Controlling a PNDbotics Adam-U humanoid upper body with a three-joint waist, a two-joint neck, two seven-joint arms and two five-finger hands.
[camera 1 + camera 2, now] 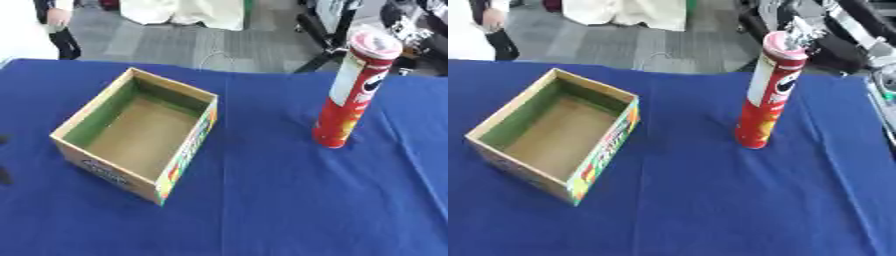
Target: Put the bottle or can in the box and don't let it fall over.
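Note:
A tall red can point(353, 95) with a white band and a pale lid stands upright on the blue table point(289, 200), right of centre. The open cardboard box point(140, 131), with a green inner wall and a printed front side, sits left of centre with nothing in it. My right hand point(801, 30) comes in from the upper right, silver and black. It is level with the can's lid point(783, 44), at its far right side. Whether it touches the can is unclear. Dark slivers of my left hand point(4, 175) show at the left edge, well apart from the box.
The blue cloth point(710, 210) between box and can and along the front bears nothing. Beyond the far table edge are grey floor, black stands and equipment at the upper right, and a person standing at the upper left.

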